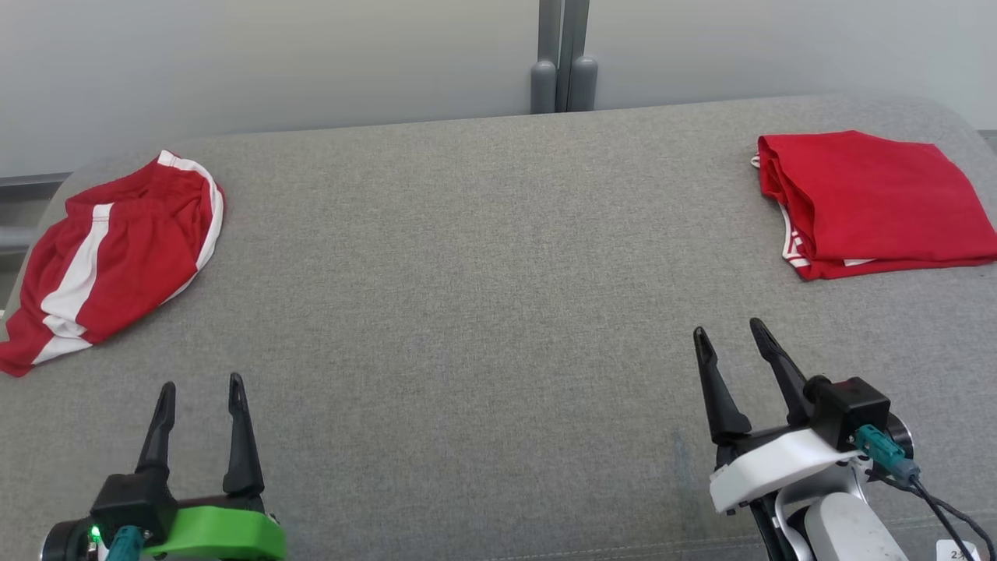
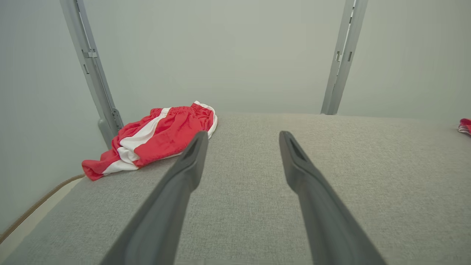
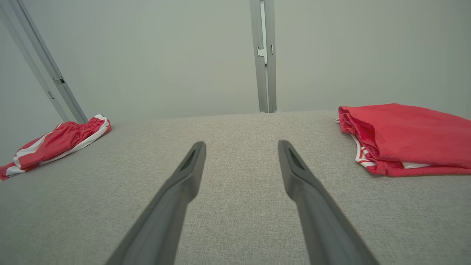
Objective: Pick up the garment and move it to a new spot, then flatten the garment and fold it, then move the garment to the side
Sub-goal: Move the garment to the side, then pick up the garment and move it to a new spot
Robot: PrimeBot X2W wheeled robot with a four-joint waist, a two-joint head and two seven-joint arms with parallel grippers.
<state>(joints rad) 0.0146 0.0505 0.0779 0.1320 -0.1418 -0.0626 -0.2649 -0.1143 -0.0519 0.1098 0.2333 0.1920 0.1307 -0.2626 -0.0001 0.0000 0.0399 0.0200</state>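
Note:
A red garment with white stripes (image 1: 117,253) lies loosely crumpled at the far left of the grey padded table (image 1: 483,296); it also appears in the left wrist view (image 2: 158,138) and in the right wrist view (image 3: 59,141). My left gripper (image 1: 202,383) hovers at the lower left, open and empty, with the garment beyond it and to its left. Its fingers (image 2: 243,134) stand apart over bare cloth. My right gripper (image 1: 729,327) sits at the lower right, open (image 3: 241,143), holding nothing.
A second red garment (image 1: 872,202), neatly folded, rests at the table's far right corner (image 3: 404,138). Grey posts (image 1: 562,54) and a pale wall stand behind the table. The table's left edge drops off just past the striped garment.

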